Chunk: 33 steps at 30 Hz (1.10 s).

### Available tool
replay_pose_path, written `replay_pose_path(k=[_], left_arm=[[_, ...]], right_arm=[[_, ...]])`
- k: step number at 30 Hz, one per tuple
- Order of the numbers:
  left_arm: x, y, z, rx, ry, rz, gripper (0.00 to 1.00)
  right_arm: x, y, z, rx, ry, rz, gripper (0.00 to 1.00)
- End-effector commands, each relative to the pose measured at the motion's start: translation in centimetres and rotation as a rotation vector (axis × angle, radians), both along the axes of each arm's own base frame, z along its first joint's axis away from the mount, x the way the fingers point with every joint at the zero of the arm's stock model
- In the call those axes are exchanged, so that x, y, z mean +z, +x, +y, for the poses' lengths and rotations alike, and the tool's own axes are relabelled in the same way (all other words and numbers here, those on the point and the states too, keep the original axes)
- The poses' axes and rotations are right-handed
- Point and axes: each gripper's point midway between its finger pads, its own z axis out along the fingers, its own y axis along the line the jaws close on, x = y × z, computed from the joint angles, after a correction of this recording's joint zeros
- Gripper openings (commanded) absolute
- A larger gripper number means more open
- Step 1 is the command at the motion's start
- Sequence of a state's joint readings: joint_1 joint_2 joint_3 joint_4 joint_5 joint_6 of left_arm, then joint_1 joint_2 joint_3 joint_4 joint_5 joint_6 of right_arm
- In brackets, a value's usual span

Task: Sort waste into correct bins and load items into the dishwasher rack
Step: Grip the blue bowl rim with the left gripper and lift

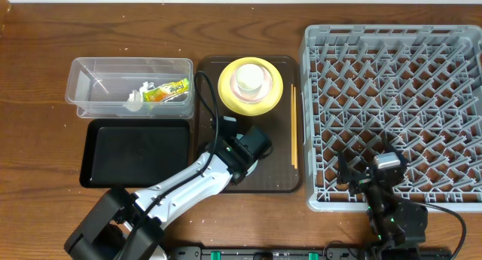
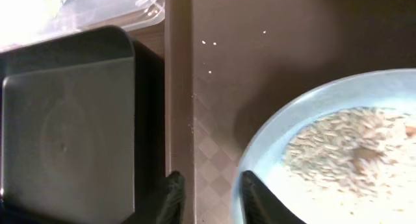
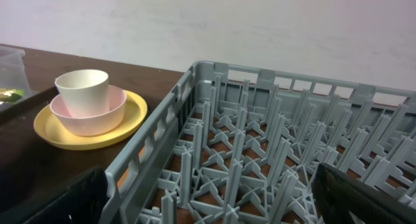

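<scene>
The light blue bowl [image 2: 305, 100] holds white rice [image 2: 351, 143] and stands on the brown serving tray [image 1: 279, 166]. My left gripper [image 2: 210, 178] straddles its rim, part open: one finger [image 2: 260, 201] lies inside the bowl, the other [image 2: 170, 198] outside, with tray showing between it and the rim. In the overhead view the left gripper [image 1: 252, 145] hides most of that bowl. A white cup [image 1: 252, 78] sits in a pink bowl [image 1: 239, 92] on the yellow plate [image 1: 226, 87]. Chopsticks [image 1: 293, 124] lie along the tray's right side. My right gripper [image 3: 209, 178] hangs open over the rack's [image 1: 392, 87] front left corner.
The clear tub [image 1: 83, 105] at the back left holds the snack wrapper [image 1: 167, 90] and the white tissue [image 1: 135, 100]. The black tray [image 1: 135, 151] lies in front of it, close beside the brown tray. A few loose rice grains [image 2: 208, 42] lie on the brown tray.
</scene>
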<state>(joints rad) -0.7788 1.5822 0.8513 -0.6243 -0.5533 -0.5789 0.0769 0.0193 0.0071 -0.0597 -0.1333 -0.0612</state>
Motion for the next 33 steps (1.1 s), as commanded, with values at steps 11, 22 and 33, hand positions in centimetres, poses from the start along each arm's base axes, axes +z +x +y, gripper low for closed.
replay_pose_path(k=[11,22,33], left_arm=[[-0.3,1.1,1.7,0.074,-0.006,-0.021,0.26],[1.7,2.3,3.0,0.134,-0.036,-0.037,0.27],[5.9,0.4,-5.3,0.038,-0.582,0.075,0.23]], right_arm=[[-0.2,0.0,-0.2,-0.011,0.003,0.007,0.99],[-0.2,0.0,-0.2,-0.011,0.003,0.007,0.99],[-0.2,0.0,-0.2,-0.011,0.003,0.007,0.99]])
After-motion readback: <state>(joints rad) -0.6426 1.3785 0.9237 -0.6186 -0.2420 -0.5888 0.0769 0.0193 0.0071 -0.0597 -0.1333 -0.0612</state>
